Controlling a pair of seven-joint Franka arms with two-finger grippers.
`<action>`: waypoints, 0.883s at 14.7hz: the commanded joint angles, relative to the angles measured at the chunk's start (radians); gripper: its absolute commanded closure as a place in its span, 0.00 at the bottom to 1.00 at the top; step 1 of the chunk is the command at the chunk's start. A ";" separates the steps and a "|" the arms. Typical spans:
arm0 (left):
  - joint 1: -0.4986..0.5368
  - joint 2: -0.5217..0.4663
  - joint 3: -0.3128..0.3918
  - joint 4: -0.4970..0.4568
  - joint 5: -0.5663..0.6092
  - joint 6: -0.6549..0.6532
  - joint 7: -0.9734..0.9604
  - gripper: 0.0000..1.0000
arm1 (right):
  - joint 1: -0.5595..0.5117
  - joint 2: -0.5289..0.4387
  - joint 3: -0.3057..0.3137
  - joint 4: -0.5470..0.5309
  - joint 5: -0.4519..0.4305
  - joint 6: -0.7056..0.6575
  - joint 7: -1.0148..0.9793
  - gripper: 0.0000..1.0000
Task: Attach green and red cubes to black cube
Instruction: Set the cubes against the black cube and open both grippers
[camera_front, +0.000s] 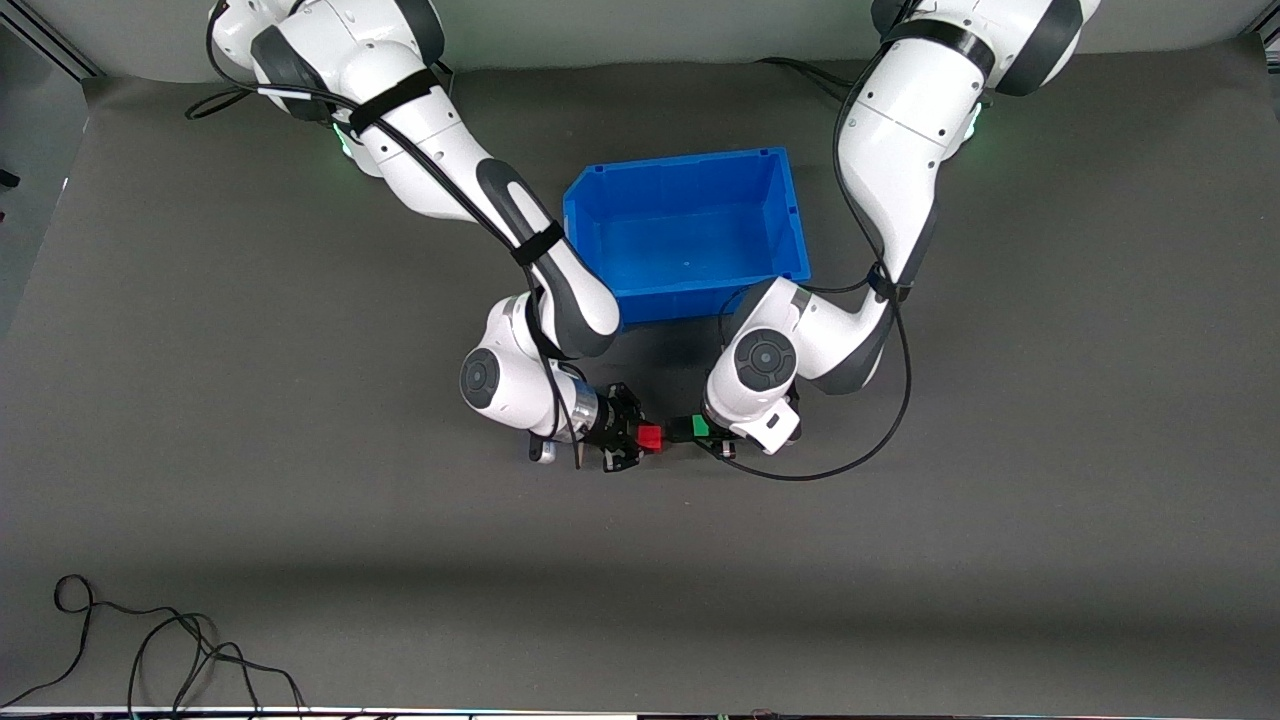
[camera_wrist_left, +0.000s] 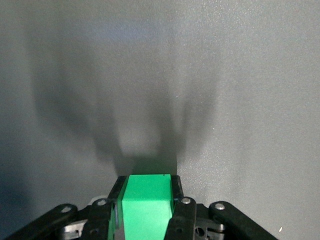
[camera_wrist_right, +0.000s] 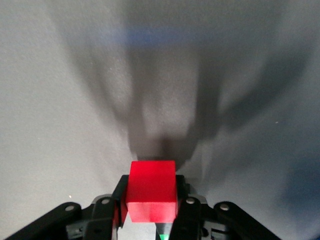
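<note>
My right gripper (camera_front: 645, 439) is shut on the red cube (camera_front: 651, 437) and holds it just above the mat, nearer to the front camera than the blue bin. In the right wrist view the red cube (camera_wrist_right: 152, 190) sits between the fingers (camera_wrist_right: 119, 192). My left gripper (camera_front: 704, 429) is shut on the green cube (camera_front: 700, 427), level with the red one and facing it. The green cube (camera_wrist_left: 146, 205) fills the left wrist view's jaws. A small black shape (camera_front: 679, 430) lies between the two cubes; I cannot tell whether it is the black cube or finger parts.
The blue bin (camera_front: 680, 165) stands open and empty on the grey mat, farther from the front camera than both grippers. Loose black cables (camera_front: 150, 650) lie near the table's front edge toward the right arm's end.
</note>
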 joint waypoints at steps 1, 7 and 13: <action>-0.019 0.011 0.017 0.017 0.000 0.019 -0.017 0.95 | 0.029 0.032 -0.012 0.044 0.021 0.009 0.014 0.81; -0.017 0.010 0.017 0.023 -0.006 0.024 -0.017 0.95 | 0.034 0.032 -0.014 0.045 0.018 0.009 0.006 0.01; -0.014 -0.002 0.024 0.029 0.048 0.003 -0.002 0.00 | -0.004 -0.029 -0.032 0.074 0.009 -0.043 0.004 0.00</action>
